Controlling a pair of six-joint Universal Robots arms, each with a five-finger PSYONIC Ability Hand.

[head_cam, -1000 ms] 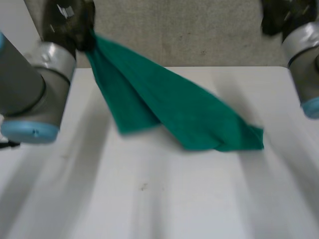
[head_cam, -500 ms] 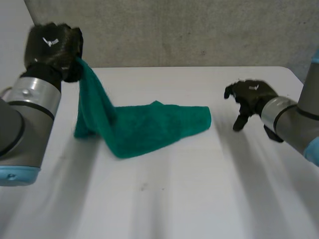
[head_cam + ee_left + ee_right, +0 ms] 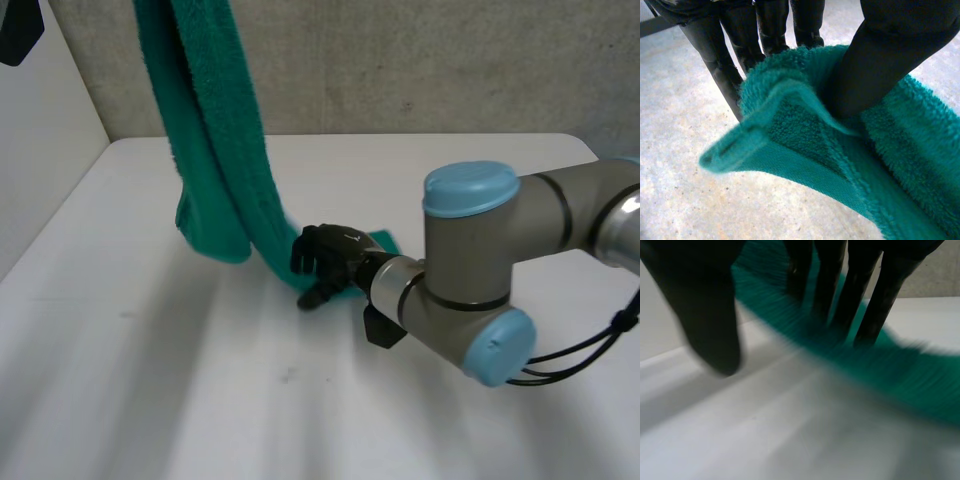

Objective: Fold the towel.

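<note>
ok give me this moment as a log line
left hand: pinching towel, held high | right hand: open, fingertips at towel's low end | towel: hanging, low end on table | fold: not yet done

There is one green towel (image 3: 215,130), one white table (image 3: 200,400), one grey wall (image 3: 420,70) behind it, one black hand, namely the right hand (image 3: 325,262), and one grey arm (image 3: 480,270) in the head view.

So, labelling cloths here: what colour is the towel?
The towel is plain teal-green, clearest in the left wrist view.
</note>
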